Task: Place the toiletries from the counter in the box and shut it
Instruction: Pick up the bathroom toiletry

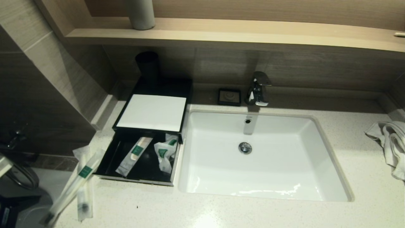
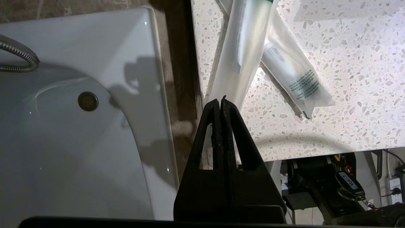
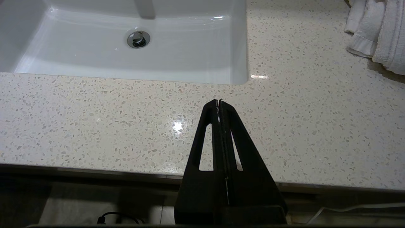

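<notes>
We start at the low black rectangular box w/ white top panel (image 1: 152, 112): it sits just left of the white rectangular sink basin (image 1: 262, 158), its front drawer (image 1: 139, 158) pulled out toward us and still open. Inside the drawer we count two translucent white sachets w/ green labels: a long flat one (image 1: 134, 155) lying diagonally, and a crumpled short pouch (image 1: 164, 153) beside it, nearer the sink. So part of the packing looks done.

Still out: two long thin translucent sachets (image 1: 80, 180), crossed over each other, left of the drawer at the near-left corner of the pale speckled stone counter (image 1: 221, 212). In the left wrist view our left gripper (image 2: 220, 100) has its jaws pressed together above the end of one long sachet (image 2: 240, 53), which slants across the counter; the other long sachet (image 2: 294, 79) lies flat on the stone under it. Whether more toiletries lie out of frame we can't tell.

Our right gripper (image 3: 219, 102) hangs parked over bare counter in front of the sink, jaws pressed together, nothing in them. A white cloth towel (image 1: 390, 142) is bunched at the far right of the sink; not ours to pack.

Our read: approx. halfway. Left to do: one long sachet into the drawer, then the last one, then push the drawer shut.
</notes>
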{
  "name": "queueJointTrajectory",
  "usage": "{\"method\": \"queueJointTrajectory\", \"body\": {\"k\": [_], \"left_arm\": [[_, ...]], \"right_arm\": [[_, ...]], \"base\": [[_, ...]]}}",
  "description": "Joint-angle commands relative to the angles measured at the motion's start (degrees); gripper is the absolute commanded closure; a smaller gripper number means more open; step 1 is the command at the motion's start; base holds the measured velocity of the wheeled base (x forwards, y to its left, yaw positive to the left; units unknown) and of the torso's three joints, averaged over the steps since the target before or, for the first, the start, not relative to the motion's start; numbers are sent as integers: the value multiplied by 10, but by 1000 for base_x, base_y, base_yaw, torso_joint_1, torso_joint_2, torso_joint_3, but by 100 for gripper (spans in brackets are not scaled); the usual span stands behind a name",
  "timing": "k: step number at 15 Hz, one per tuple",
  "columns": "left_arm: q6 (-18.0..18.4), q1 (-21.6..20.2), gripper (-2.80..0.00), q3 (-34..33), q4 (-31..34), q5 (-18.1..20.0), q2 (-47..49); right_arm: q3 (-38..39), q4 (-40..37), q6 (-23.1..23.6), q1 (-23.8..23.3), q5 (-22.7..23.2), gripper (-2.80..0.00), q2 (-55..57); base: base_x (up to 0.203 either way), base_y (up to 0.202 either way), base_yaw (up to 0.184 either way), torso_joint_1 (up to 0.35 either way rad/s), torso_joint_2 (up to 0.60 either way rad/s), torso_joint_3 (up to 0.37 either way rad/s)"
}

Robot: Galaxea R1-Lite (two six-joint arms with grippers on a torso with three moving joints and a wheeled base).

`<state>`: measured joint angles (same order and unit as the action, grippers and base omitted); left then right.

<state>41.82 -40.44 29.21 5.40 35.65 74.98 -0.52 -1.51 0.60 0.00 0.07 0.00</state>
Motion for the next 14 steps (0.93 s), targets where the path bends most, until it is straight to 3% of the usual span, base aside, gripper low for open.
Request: {"method": "queueJointTrajectory", "body": {"k": [1, 6, 14], "left_arm": [[8, -1, 0, 3, -2, 2, 27], [33, -1, 0, -25, -3, 2, 32], [41, -1, 0, -53, -3, 2, 8]], "right_arm": [[0, 0, 0, 0, 0, 0, 0], [0, 0, 0, 0, 0, 0, 0], [0, 0, 0, 0, 0, 0, 0]], "base": [[0, 0, 0, 0, 0, 0], [0, 0, 0, 0, 0, 0], [0, 0, 0, 0, 0, 0]]}}
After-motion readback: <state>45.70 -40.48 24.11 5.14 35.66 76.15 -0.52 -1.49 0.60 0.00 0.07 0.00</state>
